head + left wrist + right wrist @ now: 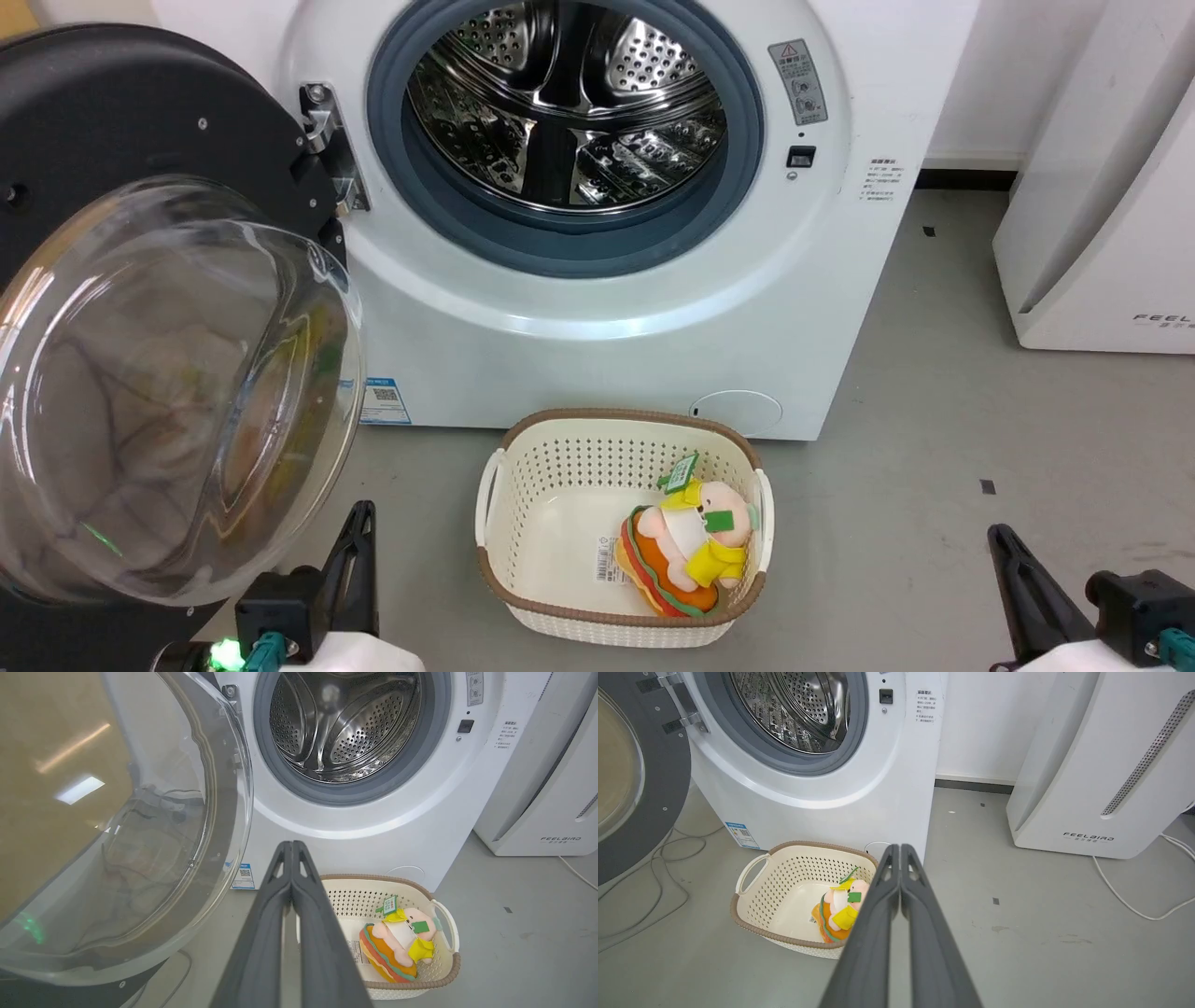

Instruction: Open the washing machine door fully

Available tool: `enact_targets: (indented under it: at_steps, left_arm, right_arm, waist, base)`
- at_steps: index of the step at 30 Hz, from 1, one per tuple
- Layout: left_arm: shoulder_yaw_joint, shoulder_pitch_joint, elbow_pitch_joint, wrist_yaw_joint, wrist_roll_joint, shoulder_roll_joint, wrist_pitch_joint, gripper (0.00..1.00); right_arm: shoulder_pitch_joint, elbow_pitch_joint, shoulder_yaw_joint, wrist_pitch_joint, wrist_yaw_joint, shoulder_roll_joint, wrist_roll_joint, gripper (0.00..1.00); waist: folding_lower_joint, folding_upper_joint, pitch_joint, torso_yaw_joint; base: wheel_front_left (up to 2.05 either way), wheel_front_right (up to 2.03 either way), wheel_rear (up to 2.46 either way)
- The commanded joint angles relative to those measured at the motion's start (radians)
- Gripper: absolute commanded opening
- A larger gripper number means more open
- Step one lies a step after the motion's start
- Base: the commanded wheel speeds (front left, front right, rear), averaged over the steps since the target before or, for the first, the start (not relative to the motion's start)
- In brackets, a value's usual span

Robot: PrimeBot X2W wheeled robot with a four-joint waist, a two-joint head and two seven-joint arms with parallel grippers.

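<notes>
The washing machine (597, 317) stands ahead with its steel drum (569, 103) exposed inside the blue-grey gasket. Its door (112, 112), a black disc with a bulging glass bowl (168, 392), is swung out to the left on its hinge (327, 140). My left gripper (359, 523) sits low at the bottom left, just right of the glass bowl, fingers shut and empty (292, 847). At the bottom right my right gripper (1004, 541) hangs over the floor, shut with nothing in it (900, 849). The door's black rim (658, 788) also shows in the right wrist view.
A cream basket (523, 560) with a plush toy (691, 551) sits on the grey floor before the machine. A white FEELBIRD appliance (1102, 215) stands at the right. Cables (654, 868) lie on the floor under the door.
</notes>
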Motion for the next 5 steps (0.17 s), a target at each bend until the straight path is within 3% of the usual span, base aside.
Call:
enact_targets:
  at_steps: [1,5]
  left_arm:
    - [0.010,-0.017,0.003,-0.009,0.011,-0.007,0.001,0.00]
    - [0.020,-0.020,0.006,-0.020,0.021,-0.016,0.004,0.00]
  right_arm:
    - [-0.022,0.004,0.004,-0.009,0.000,0.001,-0.009,0.00]
    - [-0.028,0.009,0.008,-0.013,0.000,0.001,-0.012,0.00]
  waist:
    - [-0.0001,0.0000,0.000,-0.001]
    - [-0.0001,0.0000,-0.001,-0.003]
  base:
    - [0.00,0.00,0.00]
    - [0.00,0.00,0.00]
